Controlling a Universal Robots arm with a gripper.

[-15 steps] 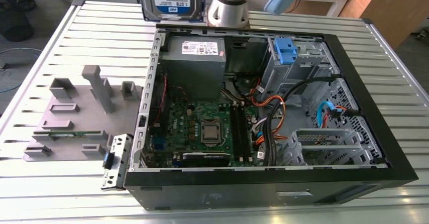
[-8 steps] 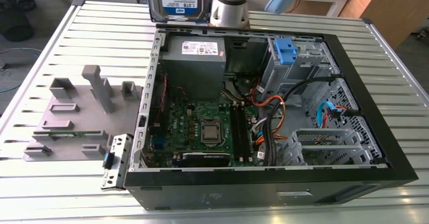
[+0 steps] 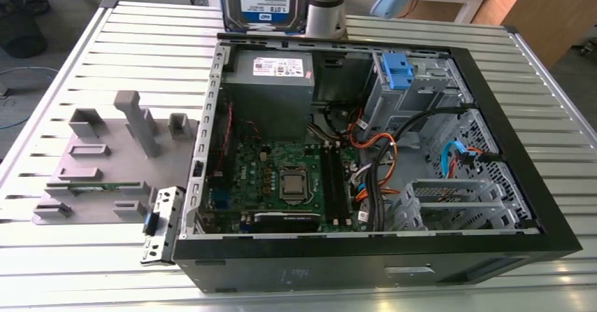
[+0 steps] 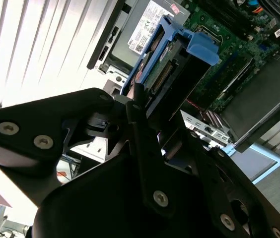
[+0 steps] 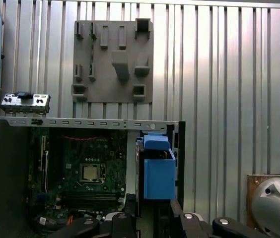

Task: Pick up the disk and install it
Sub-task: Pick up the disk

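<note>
The gripper [image 4: 152,106] clamps its fingers [image 4: 139,116] on one disk [image 4: 172,74], which juts out beyond the fingertips, long axis in line with them. Past its far end lies one open computer case [image 3: 550,236] holding a power supply [image 3: 270,81], a motherboard [image 3: 279,179] and one bare blue clip [image 3: 396,71]. One grey fixture plate [image 3: 103,154] lies beside the case.

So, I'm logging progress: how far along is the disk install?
Pickup looks done: the gripper is shut on the disk, holding it aloft outside the open computer case in the exterior view. Installation is left: the disk is not yet seated inside the case.
</note>
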